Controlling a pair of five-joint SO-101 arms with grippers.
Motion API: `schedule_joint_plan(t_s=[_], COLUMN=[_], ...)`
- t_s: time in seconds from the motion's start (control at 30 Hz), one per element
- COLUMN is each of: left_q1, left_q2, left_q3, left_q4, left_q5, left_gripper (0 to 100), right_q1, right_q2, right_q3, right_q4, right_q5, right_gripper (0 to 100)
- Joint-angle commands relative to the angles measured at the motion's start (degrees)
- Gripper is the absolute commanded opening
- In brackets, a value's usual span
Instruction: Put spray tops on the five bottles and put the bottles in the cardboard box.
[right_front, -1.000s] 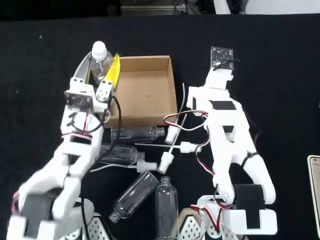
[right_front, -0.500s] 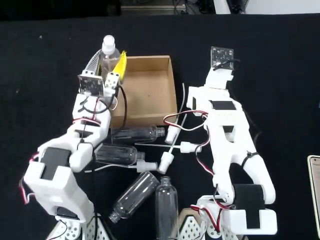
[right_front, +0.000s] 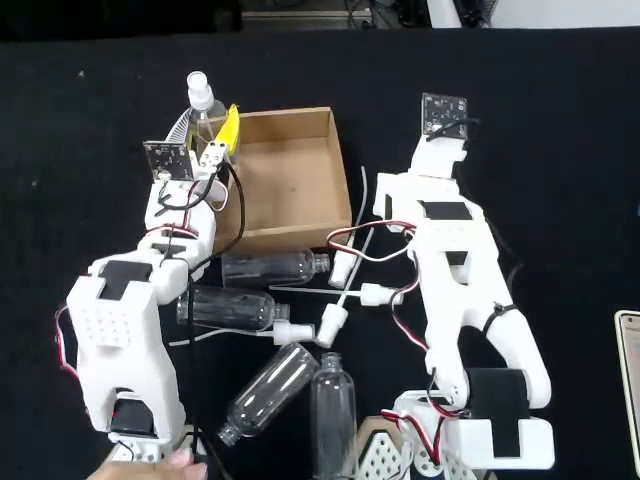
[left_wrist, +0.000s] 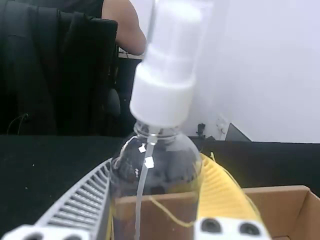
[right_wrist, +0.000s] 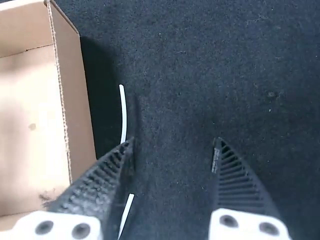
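LEFT: we read the left gripper (right_front: 207, 128) clamped on the bottle (left_wrist: 160, 172), spray top (left_wrist: 167, 85) fitted, upright at the far-left corner of the cardboard box (right_front: 290, 180) | RIGHT: we read the right gripper (right_wrist: 172, 150) spread open, empty, above the table (right_wrist: 225, 60) beside the box wall.

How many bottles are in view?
5. One bottle in the left gripper at the box corner. Four on the table: one by the box front, another next to it, two farther off.
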Motion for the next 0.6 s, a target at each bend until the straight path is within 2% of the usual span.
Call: schedule_joint_plan(t_s=[0.0,0.23,0.43,0.57], left_q1=[-0.57,-0.48,-0.48,-0.48], left_q2=[2.11,6.15,7.03,6.68], left_q3=[-6.55,-7.96,-7.96,-7.60], left_q4=[-1.32,-1.32,-1.32,-1.32], left_q5=[0.62,0.26,0.26,0.26], left_gripper=[3,4,22,27], right_q1=[1.23,1.23,1.23,1.23], right_q2=[-3.38,-3.38,-3.38,-3.38], right_q3=[-0.40,-0.48,-0.48,-0.48], right_q4=[-1.32,-1.32,-1.32,-1.32], right_q5=[0.00,0.00,0.00,0.00], right_gripper=[21.1,21.1,21.1,21.1])
